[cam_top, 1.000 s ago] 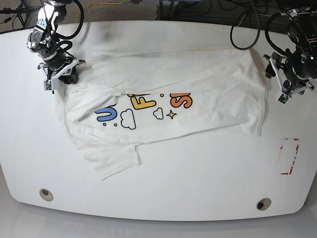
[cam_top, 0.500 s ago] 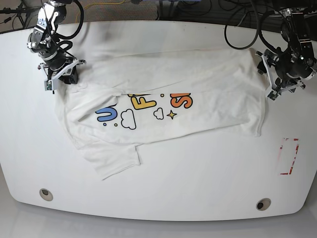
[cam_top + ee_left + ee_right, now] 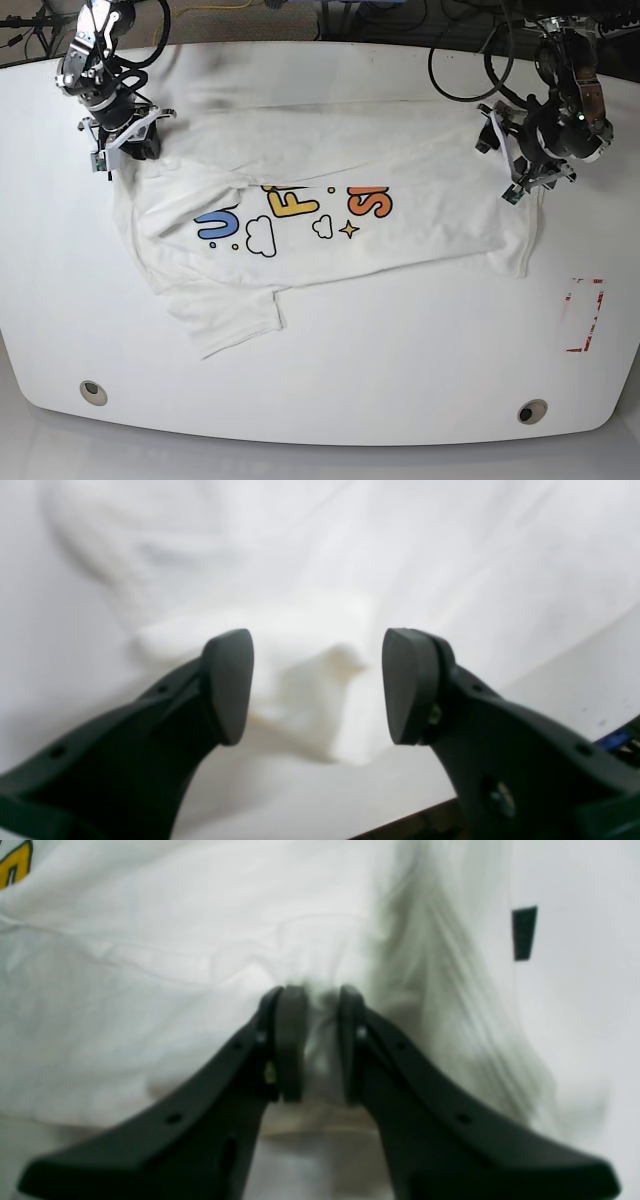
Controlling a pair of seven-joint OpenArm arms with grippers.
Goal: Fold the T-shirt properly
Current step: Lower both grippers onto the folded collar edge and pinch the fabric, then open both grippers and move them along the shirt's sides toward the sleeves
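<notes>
white shirt [image 3: 330, 235] short of the table's [image 3: 350, 400] front edge, left claw [image 3: 317, 687] spread, right claw [image 3: 322, 1045] pinching shirt

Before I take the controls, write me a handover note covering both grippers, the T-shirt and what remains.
Left gripper: open over the shirt's folded edge, cloth visible between its fingers, no grip seen.
Right gripper: fingers close together with a ridge of cloth between them, apparently pinching the shirt's edge.
T-shirt: spread wide across the white tabletop, colored lettering partly covered by a folded-over band; one sleeve sticks out toward the near side.
Done: one edge is folded over.
Left: probably grip the left side, then finish folding and tuck in the sleeves.
</notes>
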